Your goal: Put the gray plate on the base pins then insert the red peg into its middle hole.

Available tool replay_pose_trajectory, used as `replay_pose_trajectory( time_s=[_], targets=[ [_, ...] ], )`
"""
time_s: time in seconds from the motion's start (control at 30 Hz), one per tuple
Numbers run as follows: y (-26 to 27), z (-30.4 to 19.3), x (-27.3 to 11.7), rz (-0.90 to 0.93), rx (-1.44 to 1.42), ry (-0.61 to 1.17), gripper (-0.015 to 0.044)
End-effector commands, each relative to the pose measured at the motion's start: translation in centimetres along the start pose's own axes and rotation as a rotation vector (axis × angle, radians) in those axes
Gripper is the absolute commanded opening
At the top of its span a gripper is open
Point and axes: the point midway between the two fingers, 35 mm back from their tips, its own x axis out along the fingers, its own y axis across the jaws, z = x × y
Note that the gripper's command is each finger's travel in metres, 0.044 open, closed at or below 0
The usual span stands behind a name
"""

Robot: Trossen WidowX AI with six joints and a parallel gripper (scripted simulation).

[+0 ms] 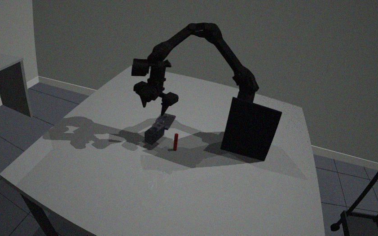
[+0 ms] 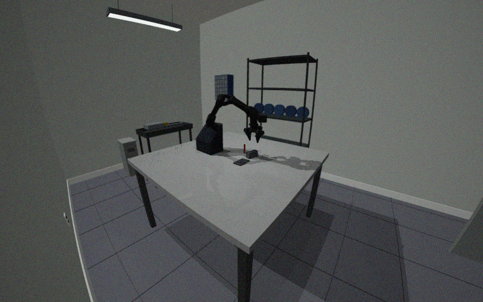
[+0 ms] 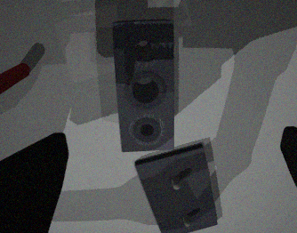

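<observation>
Red peg (image 1: pixel 175 142) (image 2: pixel 244 148) (image 3: pixel 11 80) upright on the table (image 1: pixel 184 199) (image 2: pixel 198 187) (image 3: pixel 89 166), below and to one side of the wide-open, empty end effector (image 1: pixel 153 110) (image 2: pixel 253 140) (image 3: pixel 180 141).

In the top view, a block (image 1: pixel 154 133) (image 2: pixel 251 154) (image 3: pixel 127 111) stands on the tabletop (image 1: pixel 167 199) (image 2: pixel 232 194) (image 3: pixel 96 178), with a slab (image 1: pixel 171 118) (image 2: pixel 241 162) (image 3: pixel 154 187) just behind it. A peg (image 1: pixel 175 142) (image 2: pixel 244 148) (image 3: pixel 11 80) stands right of the block, between it and the arm's base (image 1: pixel 250 128) (image 2: pixel 209 139). In the exterior view, a shelf unit (image 2: pixel 247 74) is behind the tabletop
</observation>
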Motion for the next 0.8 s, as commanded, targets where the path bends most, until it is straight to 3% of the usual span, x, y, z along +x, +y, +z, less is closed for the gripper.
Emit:
replay_pose_trajectory(
  time_s=[0.0, 0.77],
  targets=[
    [0.8, -0.6, 4.9, 0.023, -0.014, 0.025, 0.044],
    [0.9, -0.7, 8.1, 0.023, -0.014, 0.026, 0.044]
  ],
)
